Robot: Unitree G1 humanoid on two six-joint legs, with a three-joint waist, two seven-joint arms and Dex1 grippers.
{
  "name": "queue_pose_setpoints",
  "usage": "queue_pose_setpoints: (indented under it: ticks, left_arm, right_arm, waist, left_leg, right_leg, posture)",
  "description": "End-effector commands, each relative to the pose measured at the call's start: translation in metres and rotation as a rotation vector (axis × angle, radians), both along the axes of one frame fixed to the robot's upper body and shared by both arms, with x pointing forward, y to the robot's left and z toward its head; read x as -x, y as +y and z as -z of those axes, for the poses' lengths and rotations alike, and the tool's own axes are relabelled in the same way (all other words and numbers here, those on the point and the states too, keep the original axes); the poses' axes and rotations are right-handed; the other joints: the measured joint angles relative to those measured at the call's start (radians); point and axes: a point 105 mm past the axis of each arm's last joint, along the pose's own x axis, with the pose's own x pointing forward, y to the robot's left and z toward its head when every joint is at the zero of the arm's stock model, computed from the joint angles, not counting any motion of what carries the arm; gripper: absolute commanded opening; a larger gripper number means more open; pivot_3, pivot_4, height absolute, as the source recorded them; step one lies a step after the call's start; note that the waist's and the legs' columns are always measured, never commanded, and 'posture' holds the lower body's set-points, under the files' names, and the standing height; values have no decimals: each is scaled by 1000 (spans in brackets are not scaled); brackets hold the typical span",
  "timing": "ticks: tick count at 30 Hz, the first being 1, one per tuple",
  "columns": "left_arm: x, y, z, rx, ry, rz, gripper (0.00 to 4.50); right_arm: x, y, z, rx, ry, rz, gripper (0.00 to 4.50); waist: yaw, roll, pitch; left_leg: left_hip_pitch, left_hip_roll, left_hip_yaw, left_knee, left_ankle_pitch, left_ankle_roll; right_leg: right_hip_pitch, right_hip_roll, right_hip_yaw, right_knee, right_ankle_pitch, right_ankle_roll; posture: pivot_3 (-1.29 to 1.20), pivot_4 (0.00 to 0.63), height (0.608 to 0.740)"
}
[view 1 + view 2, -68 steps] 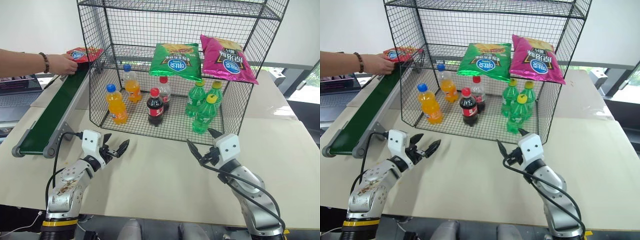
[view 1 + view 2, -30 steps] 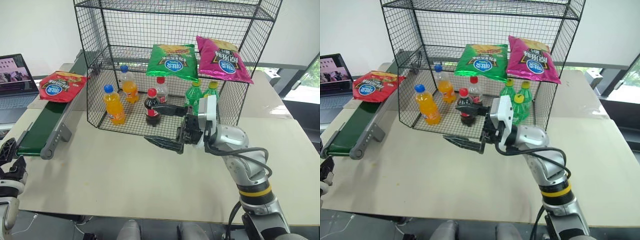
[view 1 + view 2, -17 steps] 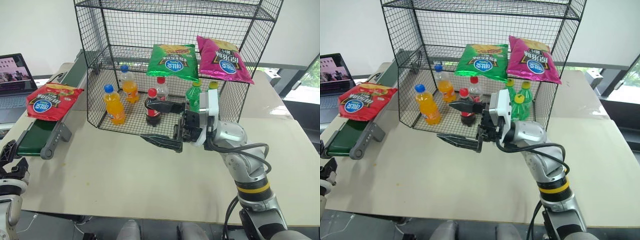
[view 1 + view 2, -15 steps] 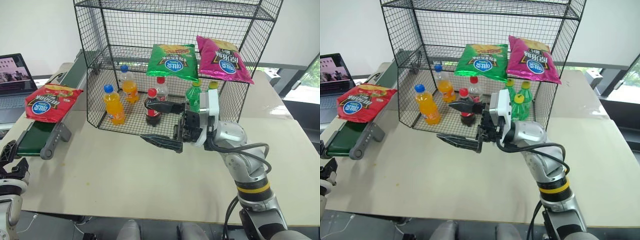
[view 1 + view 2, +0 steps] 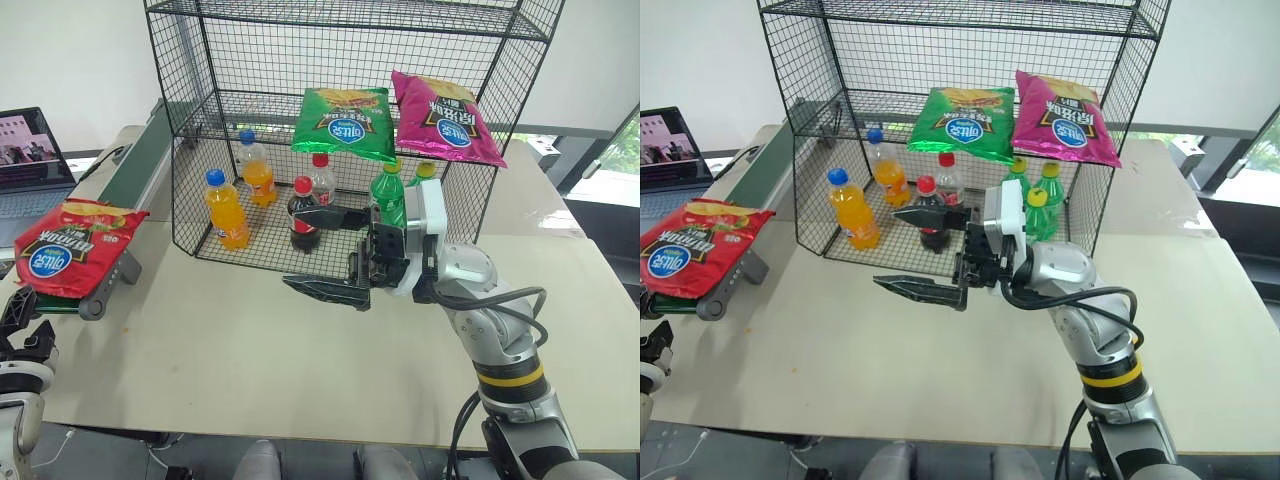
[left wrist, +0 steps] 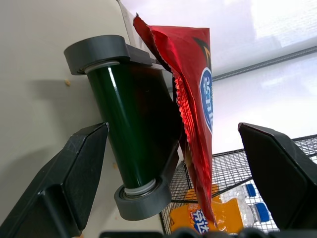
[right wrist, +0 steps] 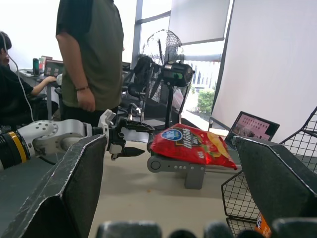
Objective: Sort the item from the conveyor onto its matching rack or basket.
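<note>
From my remote station, reading left to right. The left gripper hangs off the table's left edge, near its front corner, its jaws spread wide and grasping nothing. Just beyond it lies the red chip bag, draped over the near roller end of the conveyor; the conveyor runs along the table's left edge toward the back. In the left wrist view the bag hangs edge-on between the two fingers and ahead of them, touching neither. Its long axis runs down past the roller, its logo face turned away from the belt.

The relation that matters — the bag sits directly in front of the left jaws and well apart from the right gripper. I judge the left arm the nearer one for the pick. A short advance along its own pointing line should put the foil between the fingers, though the crinkled edge may slip.

At the table's middle stands the black mesh shelving unit, its flat shelf tier carrying a green bag and a magenta bag. The lower basket section holds drink bottles. In front of that basket the right gripper points toward the conveyor — jaws released, empty.
</note>
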Motion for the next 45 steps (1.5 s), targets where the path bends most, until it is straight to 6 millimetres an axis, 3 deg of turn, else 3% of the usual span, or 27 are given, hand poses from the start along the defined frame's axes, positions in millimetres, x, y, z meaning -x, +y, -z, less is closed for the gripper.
queue_pose_setpoints:
  ticks: [1, 11, 15, 22, 24, 26, 30, 35, 40, 45]
  left_arm:
    - [5, 5, -13, -51, -25, -11, 4474]
    - [8, 8, -19, -75, -35, -21, 4474]
    - [9, 9, -22, -79, -49, -21, 3217]
    - [8, 6, -24, -88, -55, -6, 181]
    - [9, 5, -30, -98, -64, -6, 75]
    - [9, -1, -50, -136, -104, 15, 75]
    - [4, -30, -96, -197, -236, 153, 75]
    - [-15, -88, -144, -315, -379, 374, 75]
    - [-37, -149, -177, -371, -506, 597, 75]
    - [-64, -190, -201, -329, -592, 783, 75]
  right_arm:
    - [7, 1, -10, -8, -60, -14, 4500]
    - [4, 3, -8, -14, -54, -1, 4500]
    - [4, 3, -7, -16, -51, 1, 4500]
    - [2, 3, -7, -16, -51, 7, 4500]
    - [2, 3, -7, -16, -53, 13, 4500]
    - [1, 2, -7, -18, -55, 24, 4500]
    - [1, 0, -7, -24, -49, 39, 4500]
    - [-1, -5, -5, -34, -31, 90, 4500]
    - [-5, -12, -7, -62, -33, 186, 4500]
    - [-6, -20, -22, -125, -85, 299, 4500]
  waist:
    - [0, 0, 0]
    - [0, 0, 0]
    - [-1, 0, 0]
    - [0, 0, 0]
    - [0, 0, 0]
    - [0, -1, 1]
    - [2, -3, 2]
    - [10, -2, 3]
    - [17, -2, 3]
    - [23, -2, 3]
  left_leg:
    - [0, 0, 0, 0, 0, 0]
    - [0, 0, 0, -1, 0, 0]
    - [0, 0, 0, -2, 0, 0]
    - [0, 0, 0, -2, 0, 0]
    - [0, 0, 0, -2, 0, 0]
    - [0, 0, 0, -2, 0, 0]
    - [-1, 0, 0, -3, 0, -1]
    - [-1, 0, 0, -3, 0, -1]
    - [-2, 0, 0, -5, 2, -3]
    - [-2, 0, 0, -7, 2, -3]
  right_leg:
    - [0, 0, 0, 0, 0, 0]
    - [0, 0, 0, -1, 0, 0]
    - [-1, 0, 0, -1, 0, 0]
    - [-1, 0, 0, -2, 0, 0]
    - [-1, 0, 0, -2, 0, 0]
    - [-1, 0, 0, -2, 0, 0]
    - [-1, 0, 0, -2, 0, 0]
    - [0, 0, 0, -5, 0, 0]
    - [0, 0, 0, -8, 1, 0]
    - [0, 0, 0, -9, 1, 0]
  posture:
    - [0, 150, 740]
    - [0, 150, 740]
    - [0, 150, 740]
    - [0, 150, 740]
    - [0, 150, 740]
    - [0, 150, 740]
    - [0, 150, 740]
    - [0, 150, 740]
    - [0, 150, 740]
    - [0, 150, 740]
